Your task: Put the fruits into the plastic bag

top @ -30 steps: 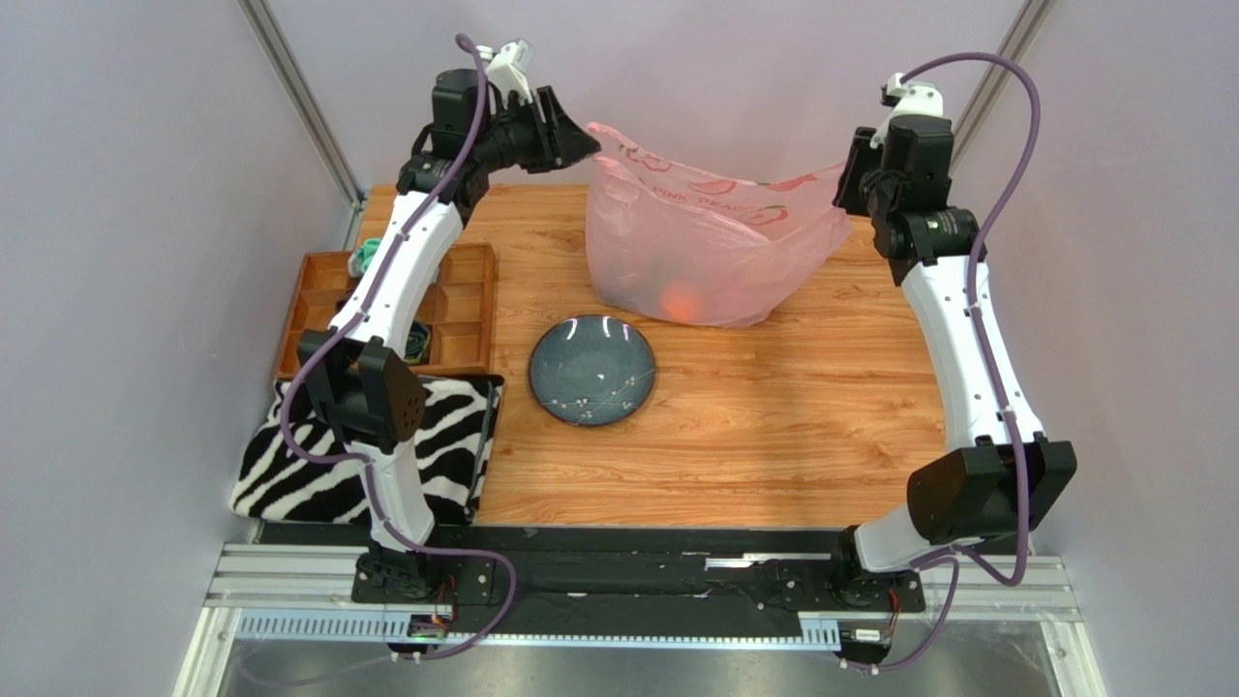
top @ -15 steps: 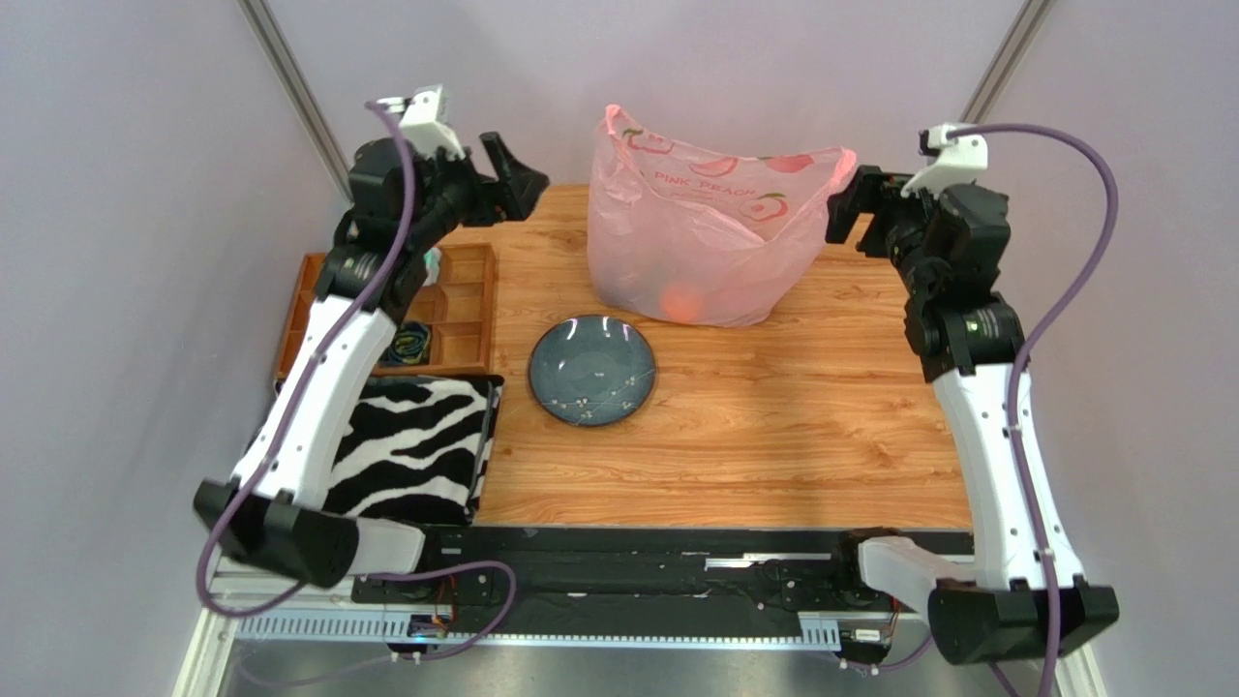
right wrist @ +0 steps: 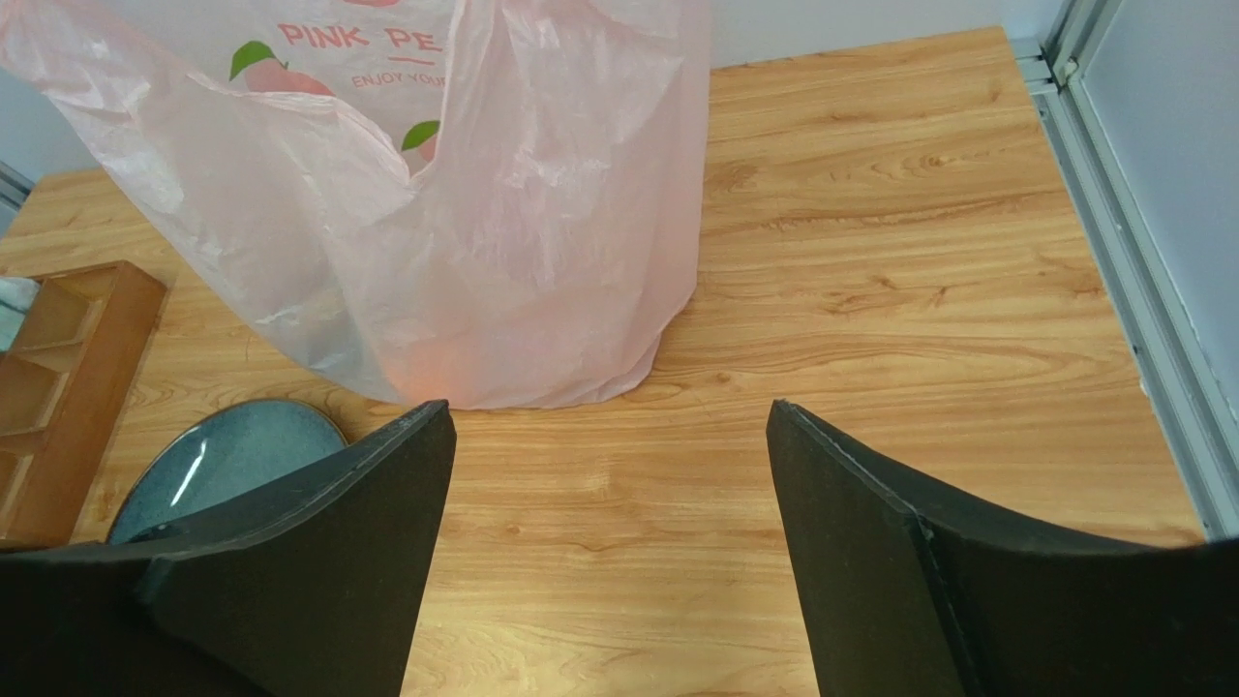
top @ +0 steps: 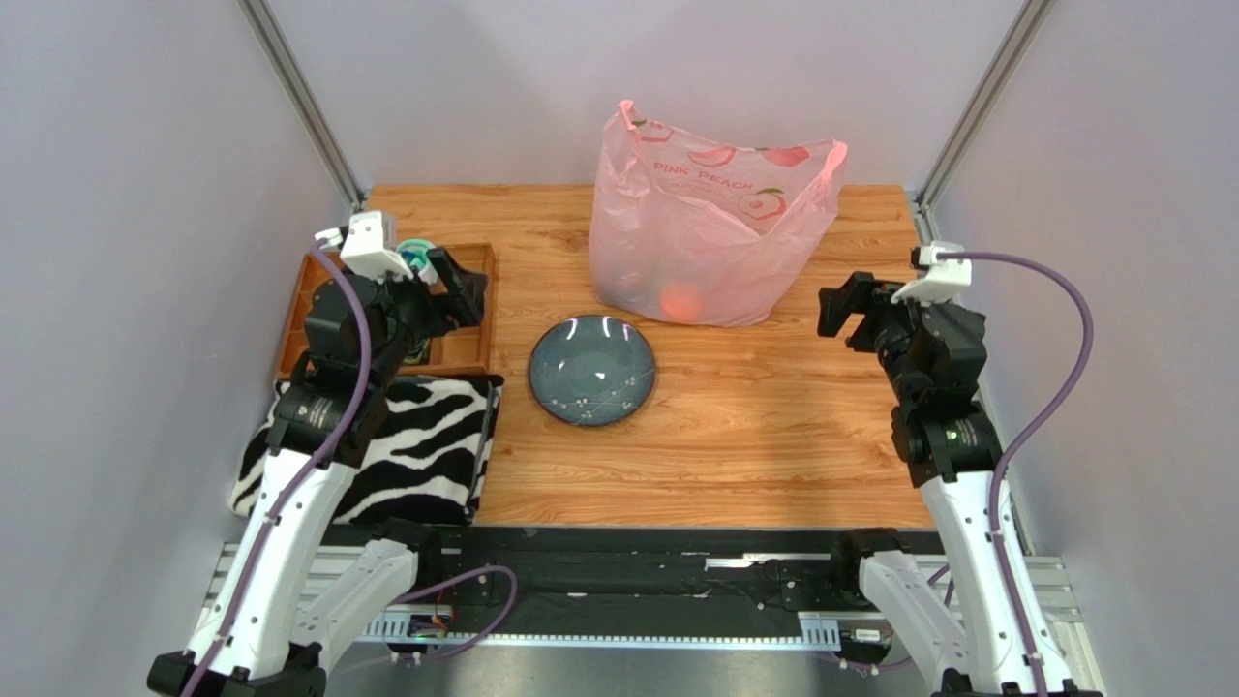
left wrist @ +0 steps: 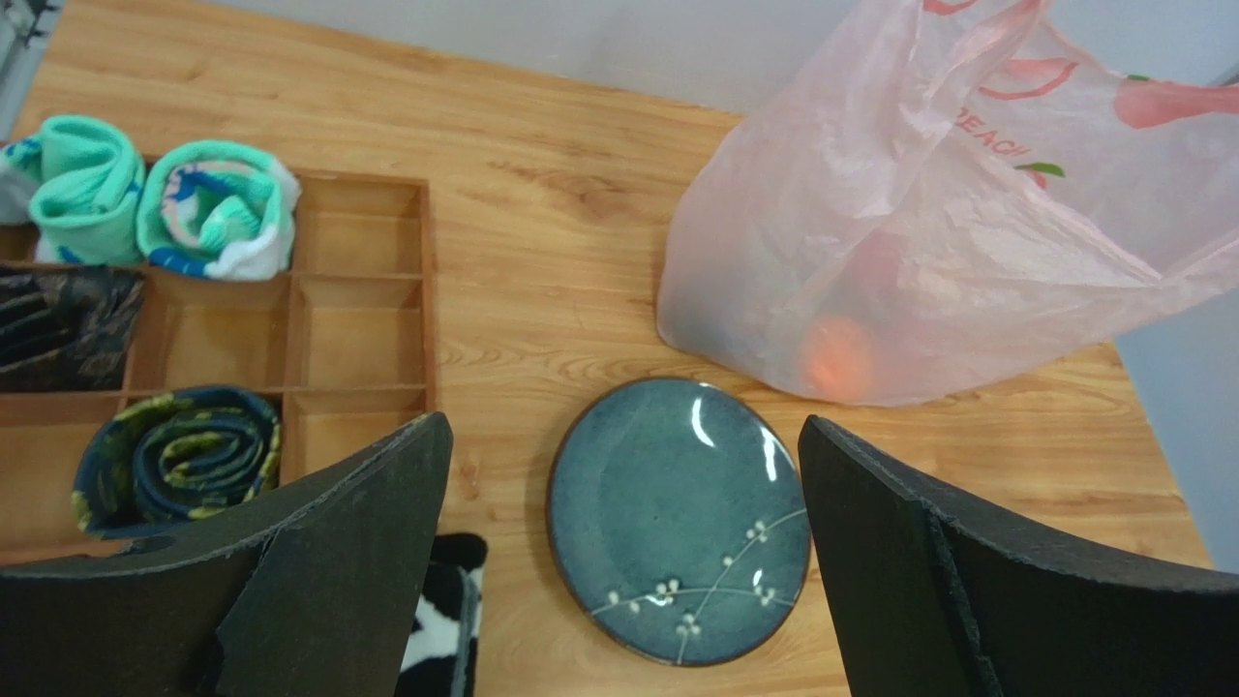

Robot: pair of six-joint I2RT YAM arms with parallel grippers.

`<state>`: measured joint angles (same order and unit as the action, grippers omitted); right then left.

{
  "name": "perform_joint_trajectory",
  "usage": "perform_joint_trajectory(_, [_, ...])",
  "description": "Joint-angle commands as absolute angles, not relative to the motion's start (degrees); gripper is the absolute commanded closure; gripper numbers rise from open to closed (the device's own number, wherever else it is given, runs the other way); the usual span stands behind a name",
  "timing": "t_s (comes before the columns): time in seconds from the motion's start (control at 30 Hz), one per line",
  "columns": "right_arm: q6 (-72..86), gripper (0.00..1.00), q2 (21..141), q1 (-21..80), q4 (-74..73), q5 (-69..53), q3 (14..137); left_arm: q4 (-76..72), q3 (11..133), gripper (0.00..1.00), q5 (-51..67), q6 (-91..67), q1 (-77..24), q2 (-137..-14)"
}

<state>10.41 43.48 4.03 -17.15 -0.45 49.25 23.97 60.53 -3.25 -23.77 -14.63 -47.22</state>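
Note:
The pink translucent plastic bag stands upright on its own at the back of the wooden table, mouth open upward. An orange fruit glows through its lower wall, also seen as an orange fruit in the left wrist view; other fruits are blurred inside the plastic bag. My left gripper hangs open over the left side, its jaws wide with nothing between them. My right gripper is open to the right of the bag, empty over bare wood.
A dark blue-grey plate lies in front of the bag with nothing on it. A wooden compartment tray holding rolled socks sits at the left, with a zebra-striped cloth nearer. Metal frame posts stand at the back corners.
Both grippers have opened and let go of the bag's top edges. Both arms have drawn back and down toward the near side, and the bag now stands unsupported.

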Motion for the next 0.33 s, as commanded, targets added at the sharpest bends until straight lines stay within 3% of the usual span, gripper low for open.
perform_joint_trajectory(0.0, [12.0, 0.17, 40.2, 4.0, -14.2, 2.4, 46.7, 27.2, 60.1, 0.02, -7.0, -24.9, -14.7, -44.0])
perform_joint_trajectory(0.3, [12.4, 0.17, 39.7, 4.0, -14.4, 2.9, 46.2, 28.8, 59.9, 0.02, -6.6, -24.2, -14.7, -42.0])
